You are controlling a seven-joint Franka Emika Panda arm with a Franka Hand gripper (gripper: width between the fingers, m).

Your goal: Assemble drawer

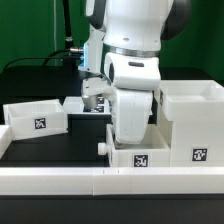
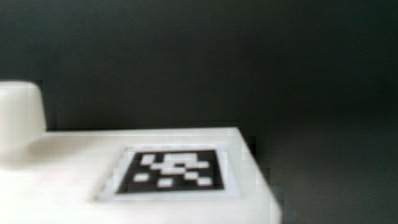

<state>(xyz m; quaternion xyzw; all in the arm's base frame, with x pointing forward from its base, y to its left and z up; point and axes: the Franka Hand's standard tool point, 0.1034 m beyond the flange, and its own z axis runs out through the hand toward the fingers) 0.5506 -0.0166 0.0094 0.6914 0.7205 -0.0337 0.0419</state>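
Observation:
The tall white housing point(image 1: 190, 120) stands at the exterior view's right, with a tag on its front. A knobbed tray point(image 1: 135, 156) lies beside it, in front of the arm, its knob point(image 1: 103, 148) pointing to the exterior view's left. A second tray point(image 1: 35, 118) sits at the left. My gripper point(image 1: 95, 98) is mostly hidden behind the arm, low inside the front tray at its knob-side wall, and its jaws do not show. The wrist view shows a white tagged face point(image 2: 175, 170) and a knob point(image 2: 18, 115) close up, with no fingers in sight.
A low white border rail point(image 1: 100, 182) runs along the front of the black table. The marker board point(image 1: 75, 103) lies behind, between the left tray and the arm. Cables hang at the back.

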